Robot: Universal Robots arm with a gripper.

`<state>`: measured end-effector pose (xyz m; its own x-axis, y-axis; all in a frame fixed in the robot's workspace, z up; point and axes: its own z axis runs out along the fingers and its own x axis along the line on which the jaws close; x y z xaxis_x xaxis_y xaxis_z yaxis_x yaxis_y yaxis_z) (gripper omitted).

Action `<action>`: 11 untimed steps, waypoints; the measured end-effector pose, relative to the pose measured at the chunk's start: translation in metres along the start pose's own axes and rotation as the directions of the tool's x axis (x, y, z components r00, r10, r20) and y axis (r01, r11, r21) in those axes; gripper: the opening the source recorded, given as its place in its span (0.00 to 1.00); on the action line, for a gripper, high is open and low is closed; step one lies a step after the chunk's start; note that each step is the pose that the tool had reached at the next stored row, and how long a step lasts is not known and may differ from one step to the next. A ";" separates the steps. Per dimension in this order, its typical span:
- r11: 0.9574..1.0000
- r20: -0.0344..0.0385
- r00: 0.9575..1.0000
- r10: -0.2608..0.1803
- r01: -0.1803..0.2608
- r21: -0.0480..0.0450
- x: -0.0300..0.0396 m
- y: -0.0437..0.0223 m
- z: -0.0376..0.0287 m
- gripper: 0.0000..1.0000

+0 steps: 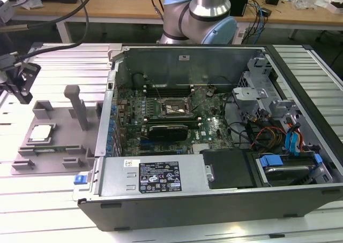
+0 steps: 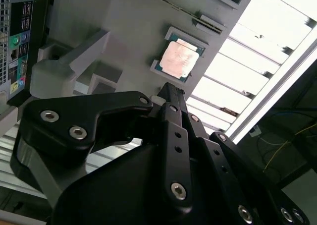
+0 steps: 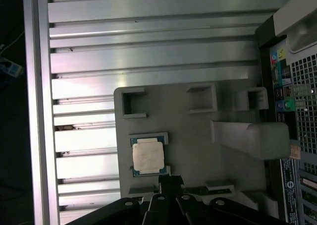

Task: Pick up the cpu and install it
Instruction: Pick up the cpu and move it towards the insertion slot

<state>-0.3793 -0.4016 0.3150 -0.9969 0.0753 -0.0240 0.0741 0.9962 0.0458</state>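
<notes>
Shows one white-and-black printed sticker (image 1: pixel 159 177) on the silver metal power-supply box (image 1: pixel 118 173) of the one open black computer case (image 1: pixel 214 205), print left unread. Counts one small flat square cpu with a pale silvery metal top (image 2: pixel 179 59), lying flat in a square recess of the single grey plastic fixture with an upright post (image 1: pixel 69 133), on the exterior view's left of the case. Hovers near that cpu and apart from it: one black metal gripper (image 2: pixel 167 89), tips pressed together on nothing
</notes>
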 end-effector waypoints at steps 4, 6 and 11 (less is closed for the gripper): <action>1.000 0.000 1.000 0.000 0.000 0.000 0.0004 -0.0001 0.0011 0.11; 1.000 0.000 1.000 0.000 0.000 0.000 0.0006 -0.0001 0.0018 0.11; 1.000 0.000 1.000 0.000 0.000 0.000 0.0020 -0.0004 0.0067 0.11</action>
<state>-0.3811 -0.4016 0.3082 -0.9969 0.0753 -0.0242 0.0741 0.9962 0.0459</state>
